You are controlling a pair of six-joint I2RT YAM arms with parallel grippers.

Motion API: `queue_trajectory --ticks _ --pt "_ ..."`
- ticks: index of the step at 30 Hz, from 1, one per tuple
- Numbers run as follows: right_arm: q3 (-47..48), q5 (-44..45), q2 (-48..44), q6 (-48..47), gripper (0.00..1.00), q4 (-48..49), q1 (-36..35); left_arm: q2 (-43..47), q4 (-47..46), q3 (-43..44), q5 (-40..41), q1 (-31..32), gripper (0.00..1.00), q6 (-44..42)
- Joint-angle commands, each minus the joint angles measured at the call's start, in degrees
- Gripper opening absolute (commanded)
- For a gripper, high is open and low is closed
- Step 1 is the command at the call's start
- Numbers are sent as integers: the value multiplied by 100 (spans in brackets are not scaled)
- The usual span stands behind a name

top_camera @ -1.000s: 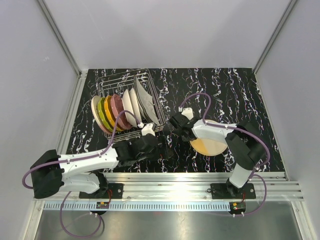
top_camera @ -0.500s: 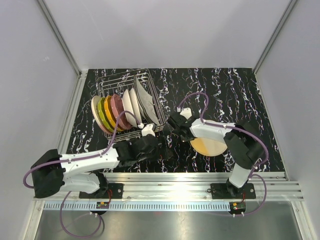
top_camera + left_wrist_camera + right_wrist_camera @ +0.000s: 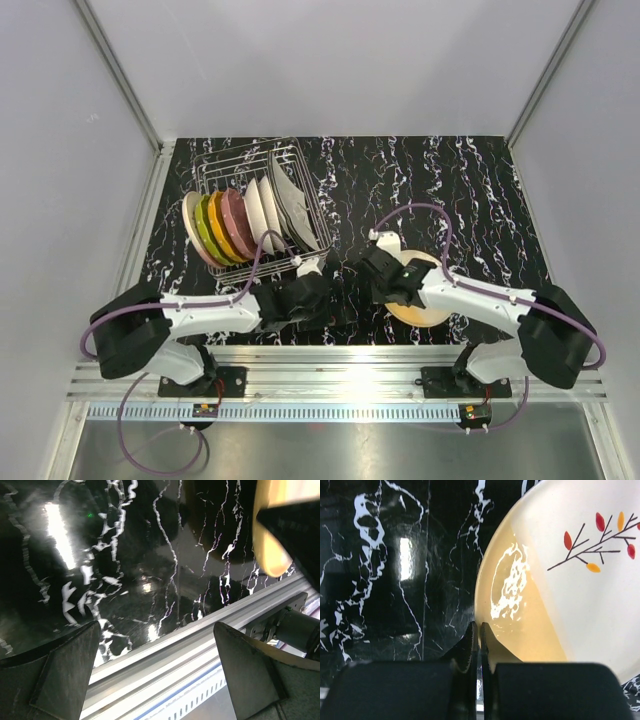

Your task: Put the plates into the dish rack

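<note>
The wire dish rack (image 3: pixel 235 165) stands at the back left and holds several plates on edge: cream (image 3: pixel 191 225), lime-green (image 3: pixel 206 232), orange (image 3: pixel 221 228), pink (image 3: pixel 238 222) and white ones (image 3: pixel 263 208). One cream-and-yellow plate with a branch pattern (image 3: pixel 425 300) (image 3: pixel 580 580) is held by its rim, lifted off the table at the front right. My right gripper (image 3: pixel 390 290) (image 3: pixel 479 626) is shut, its fingertips at that plate's left rim, with the rim between them. My left gripper (image 3: pixel 312 300) (image 3: pixel 156 630) hangs wide open and empty left of the plate, whose edge (image 3: pixel 270 540) shows at the top right.
The black marbled tabletop (image 3: pixel 460 190) is bounded by an aluminium rail (image 3: pixel 340 355) (image 3: pixel 165 660) along the near edge. White walls enclose the back and both sides. The two arms lie close together near the table's front middle.
My right gripper has gone from partly open to shut and has moved toward the near edge, onto the plate's left rim. The right arm has stretched out lower. The left gripper has moved lower and a little sideways.
</note>
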State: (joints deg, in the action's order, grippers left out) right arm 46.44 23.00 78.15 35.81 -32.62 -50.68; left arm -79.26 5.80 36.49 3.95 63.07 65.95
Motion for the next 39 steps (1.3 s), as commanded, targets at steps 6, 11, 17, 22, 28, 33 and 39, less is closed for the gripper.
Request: queue_trajectory --ticks 6,11,17,22,28,33,39 --pt "-354 46 -853 655 0 125 -250 -397 -782 631 -271 -189 99 383" --pt "-460 90 -1117 664 0 124 -338 -774 -1256 727 -684 -453 99 585" --pt "-548 178 -1293 787 0 142 -522 -1223 -1450 1000 -913 -620 99 664" --pt "-583 292 -1416 822 0 37 -566 -1451 -1670 1062 -1063 -726 99 761" --pt "-767 486 -1601 1129 36 -166 -557 -1601 -1513 1220 -1019 -796 99 639" --pt "-768 459 -1066 1410 55 -122 -566 -1443 -1424 1010 -948 -972 99 559" --pt "-197 626 173 1595 52 -420 -566 -1144 -1354 693 -825 -1104 99 489"
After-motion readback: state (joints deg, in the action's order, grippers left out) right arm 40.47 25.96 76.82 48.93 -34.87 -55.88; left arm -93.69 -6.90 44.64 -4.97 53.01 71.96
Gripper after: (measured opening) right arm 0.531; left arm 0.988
